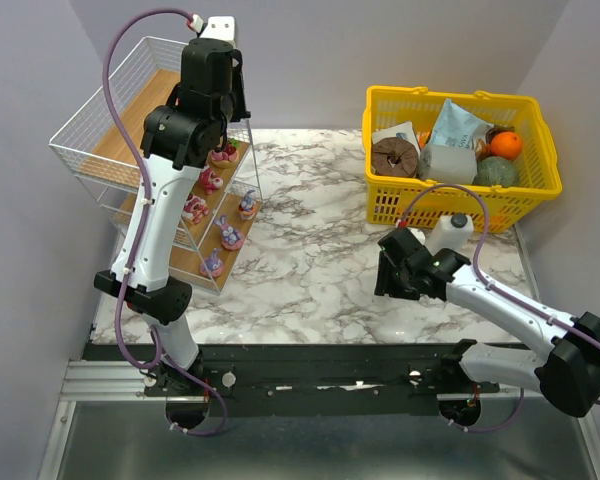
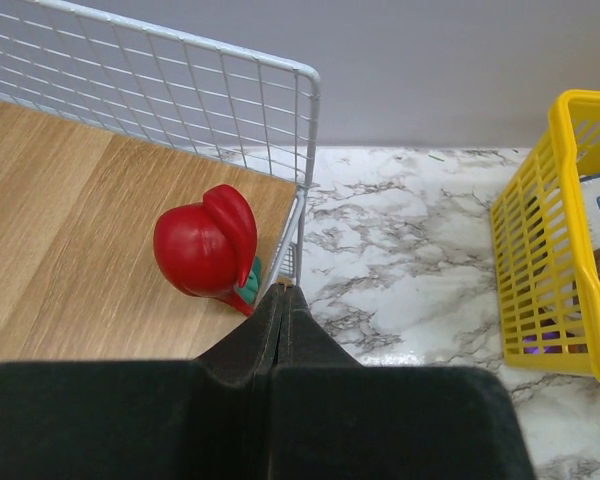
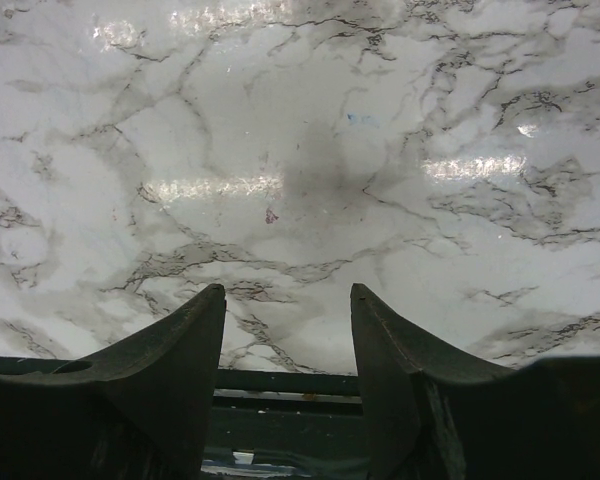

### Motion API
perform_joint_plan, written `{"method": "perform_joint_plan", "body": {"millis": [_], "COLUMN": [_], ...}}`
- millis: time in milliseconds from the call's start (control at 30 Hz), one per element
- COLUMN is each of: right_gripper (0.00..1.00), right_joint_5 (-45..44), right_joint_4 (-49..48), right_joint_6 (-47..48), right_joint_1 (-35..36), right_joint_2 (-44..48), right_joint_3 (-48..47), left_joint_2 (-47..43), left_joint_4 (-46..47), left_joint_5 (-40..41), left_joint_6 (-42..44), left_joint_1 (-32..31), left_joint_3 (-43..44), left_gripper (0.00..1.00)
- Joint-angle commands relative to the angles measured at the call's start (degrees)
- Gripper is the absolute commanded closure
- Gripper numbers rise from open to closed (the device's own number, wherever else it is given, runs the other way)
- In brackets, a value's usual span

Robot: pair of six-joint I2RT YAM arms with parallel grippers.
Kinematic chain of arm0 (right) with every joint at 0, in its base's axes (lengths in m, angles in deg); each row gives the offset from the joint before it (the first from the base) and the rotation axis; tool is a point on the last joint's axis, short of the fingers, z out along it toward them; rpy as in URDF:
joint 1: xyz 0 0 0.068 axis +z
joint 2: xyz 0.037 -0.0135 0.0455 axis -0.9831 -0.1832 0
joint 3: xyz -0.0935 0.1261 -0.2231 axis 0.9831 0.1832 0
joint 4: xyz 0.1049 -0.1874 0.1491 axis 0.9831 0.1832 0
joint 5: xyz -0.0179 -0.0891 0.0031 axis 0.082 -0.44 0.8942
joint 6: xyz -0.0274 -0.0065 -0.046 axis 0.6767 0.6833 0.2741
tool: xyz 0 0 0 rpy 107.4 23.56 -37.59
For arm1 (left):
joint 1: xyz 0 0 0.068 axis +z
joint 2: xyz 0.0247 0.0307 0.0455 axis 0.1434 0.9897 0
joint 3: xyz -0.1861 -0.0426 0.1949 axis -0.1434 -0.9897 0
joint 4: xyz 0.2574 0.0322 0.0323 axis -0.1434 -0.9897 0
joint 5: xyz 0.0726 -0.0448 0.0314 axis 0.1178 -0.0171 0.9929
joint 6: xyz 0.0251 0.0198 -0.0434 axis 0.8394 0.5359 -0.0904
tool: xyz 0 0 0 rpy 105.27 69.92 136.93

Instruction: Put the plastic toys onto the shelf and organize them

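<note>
Closed, empty jaws of the left gripper (image 2: pixel 283 290) were seen at a corner of the shelf's (image 2: pixel 302 120) top board, just beside a red toy (image 2: pixel 208 245); the right gripper (image 3: pixel 287 300) was held open, empty. A straight lift clear of the wire rim was advised.

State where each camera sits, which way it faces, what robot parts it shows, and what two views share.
Top external: above, behind the bases, looking down on the table, shelf, yellow basket; left arm, right arm show.
Left wrist: over the shelf's top board, facing down at a red toy; shut left pincer shows.
Right wrist: low, facing the table; open right pincer shows.
Shared: top and left wrist both show shelf, basket.
</note>
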Motion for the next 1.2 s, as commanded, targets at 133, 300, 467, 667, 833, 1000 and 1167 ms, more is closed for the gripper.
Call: {"method": "perform_joint_plan", "body": {"millis": [133,300,467,667,833,1000,1167], "right_gripper": [0.39,0.39,0.39,0.39,0.39,0.38,0.38], "right_joint_5": [-1.02,-0.93,-1.02,-1.46,-1.89,-1.63,-0.58], "right_joint_4": [-0.77,-0.86,-1.04,-1.04,-1.04,-1.39,-2.35], "right_joint_6": [0.73,0.82,1.34,1.96,2.49,3.10,3.37], "right_joint_1": [-0.46,-0.46,-0.46,-0.64,-0.55,-0.55,-0.64], "right_joint_2": [-0.25,-0.34,-0.69,-1.13,-1.22,-0.60,1.41], "right_joint_3": [-1.80,-1.80,-1.98,-2.51,-3.03,-3.12,-3.56], "left_joint_2": [-1.21,-1.65,-1.56,-2.00,-3.14,-5.51,-7.88], "left_joint_4": [-0.89,-1.06,-0.80,-0.71,1.04,3.33,4.82], "left_joint_5": [4.42,5.21,5.47,5.48,0.04,-7.52,-12.01], "left_joint_6": [0.86,0.95,1.30,1.21,1.47,1.91,3.23], "left_joint_1": [0.59,0.94,1.20,1.73,1.64,1.38,-0.29], "left_joint_3": [-1.10,-1.45,-1.62,-2.15,-4.08,-6.37,-8.12], "left_gripper": [1.00,1.00,1.00,1.00,1.00,0.92,0.77]}}
